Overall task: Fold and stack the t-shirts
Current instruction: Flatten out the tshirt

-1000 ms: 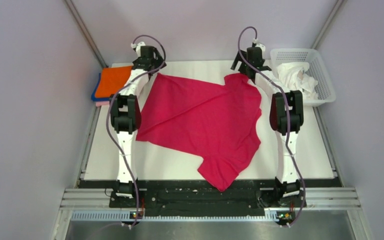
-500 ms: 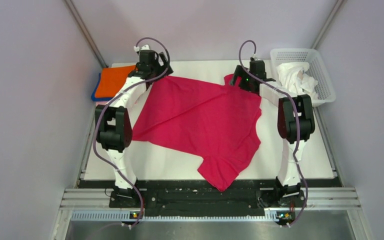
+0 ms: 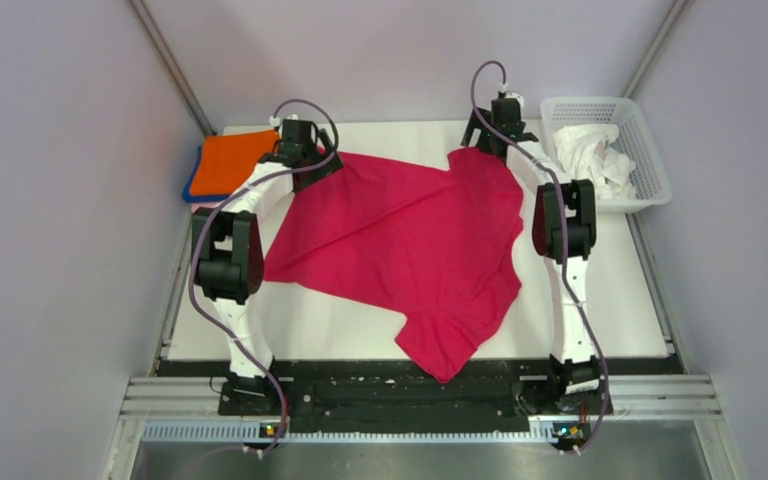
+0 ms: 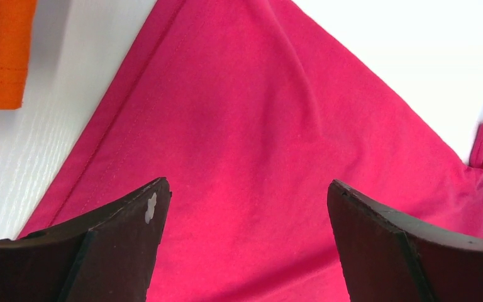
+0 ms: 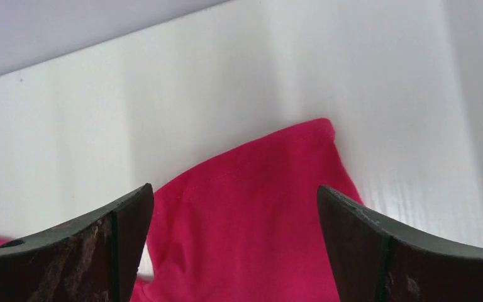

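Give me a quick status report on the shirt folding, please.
Left gripper open over crimson shirt's far-left edge. Right gripper open over its far-right corner. Shirt spread out, not yet folded. Nothing blocking.

Our top camera sits above and behind the arm bases and looks down from far, so we see the whole table [image 3: 610, 300]. The left wrist camera looks from very near, past its own fingers [image 4: 119, 251], down on the crimson shirt [image 4: 258, 145] and an orange shirt [image 4: 0, 50]. The right wrist camera, equally near, looks down on the crimson shirt's far-right corner. All three views share the crimson shirt.
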Motion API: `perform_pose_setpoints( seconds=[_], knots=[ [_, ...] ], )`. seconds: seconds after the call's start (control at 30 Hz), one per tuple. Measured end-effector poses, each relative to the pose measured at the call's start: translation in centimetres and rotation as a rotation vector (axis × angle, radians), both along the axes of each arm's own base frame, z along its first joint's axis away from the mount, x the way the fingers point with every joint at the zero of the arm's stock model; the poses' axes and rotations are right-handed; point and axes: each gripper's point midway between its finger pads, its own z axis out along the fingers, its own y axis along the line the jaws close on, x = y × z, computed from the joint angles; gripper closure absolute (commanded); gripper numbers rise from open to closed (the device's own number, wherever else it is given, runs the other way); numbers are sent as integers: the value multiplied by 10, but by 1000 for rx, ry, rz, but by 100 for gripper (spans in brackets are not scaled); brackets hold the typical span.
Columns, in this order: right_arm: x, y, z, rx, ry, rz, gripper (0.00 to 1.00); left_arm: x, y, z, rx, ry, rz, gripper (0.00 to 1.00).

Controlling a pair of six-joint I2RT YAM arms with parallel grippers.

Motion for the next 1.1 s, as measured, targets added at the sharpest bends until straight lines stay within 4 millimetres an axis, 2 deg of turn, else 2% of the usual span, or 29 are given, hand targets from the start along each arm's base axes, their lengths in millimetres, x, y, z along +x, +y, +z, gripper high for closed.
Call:
perform_pose_setpoints(
  seconds=[0.1, 0.2, 0.3, 0.43, 0.5, 0.63, 0.73, 0.8, 0.83, 0.93, 1.03, 1.1],
  knots=[
    [3, -6, 12, -19, -8, -1, 1, -2, 3, -2, 10, 9, 9, 1],
    [-9, -8, 16, -29, 7, 5, 1, -7, 3, -6, 13, 35, 8, 1],
    [-44, -12, 13, -40, 64, 12, 1, -14, 2, -11, 9, 68, 1, 1],
    [-114, -10, 16, -42, 141, 25, 1, -28, -1, -20, -3, 113, -19, 1],
    [-147, 0, 23, -30, 156, 38, 1, -36, -3, -26, -17, 141, -36, 1],
    [-198, 24, 32, -4, 165, 74, 1, -54, -10, -43, -48, 204, -71, 1],
    [-235, 36, 19, 10, 213, 97, 1, -69, -11, -61, -55, 256, -81, 1],
    [-251, 36, 4, 9, 256, 96, 1, -81, -9, -74, -53, 295, -81, 1],
    [-258, 33, -4, 5, 279, 88, 1, -86, -8, -80, -47, 310, -79, 1],
    [-274, 23, -25, -14, 349, 60, 1, -89, -8, -77, -54, 300, -77, 2],
    [-275, 15, -40, -27, 388, 32, 1, -91, -6, -80, -50, 306, -69, 2],
    [-266, 12, -39, -30, 377, 14, 1, -92, -5, -80, -46, 305, -59, 2]
  ],
)
